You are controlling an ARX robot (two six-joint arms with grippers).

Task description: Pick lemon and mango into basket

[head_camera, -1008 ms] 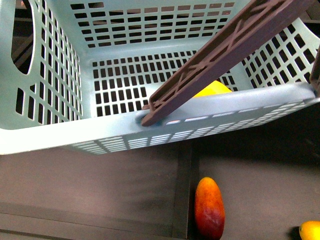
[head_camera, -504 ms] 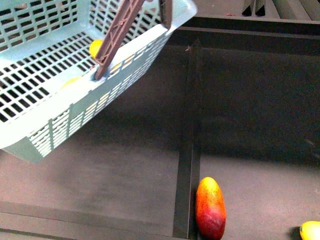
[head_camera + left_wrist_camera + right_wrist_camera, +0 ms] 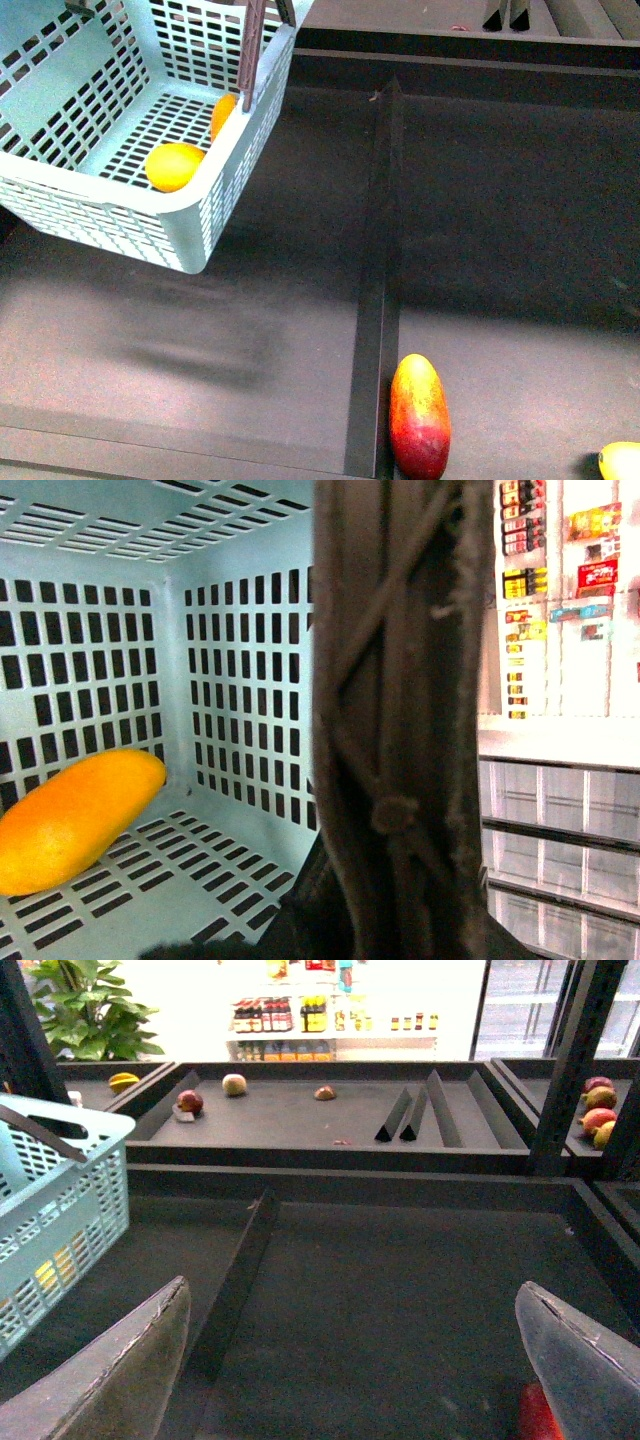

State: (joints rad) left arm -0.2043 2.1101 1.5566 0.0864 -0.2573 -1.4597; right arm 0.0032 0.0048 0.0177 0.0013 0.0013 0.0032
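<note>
the right hand (image 3: 355, 1360) shows only in the right wrist view, as two grey fingers, one (image 3: 110, 1370) at either lower corner of the picture. their tips stand far apart with nothing between them, so this hand is spread wide and holds nothing. it hangs above the dark worktop (image 3: 400, 1280) without touching it.

of the left hand, the left wrist view shows little that is sure: a dark, blurred mass low in the picture may be part of it, and whether its fingers are together or apart cannot be told. neither arm appears in the front view.
</note>
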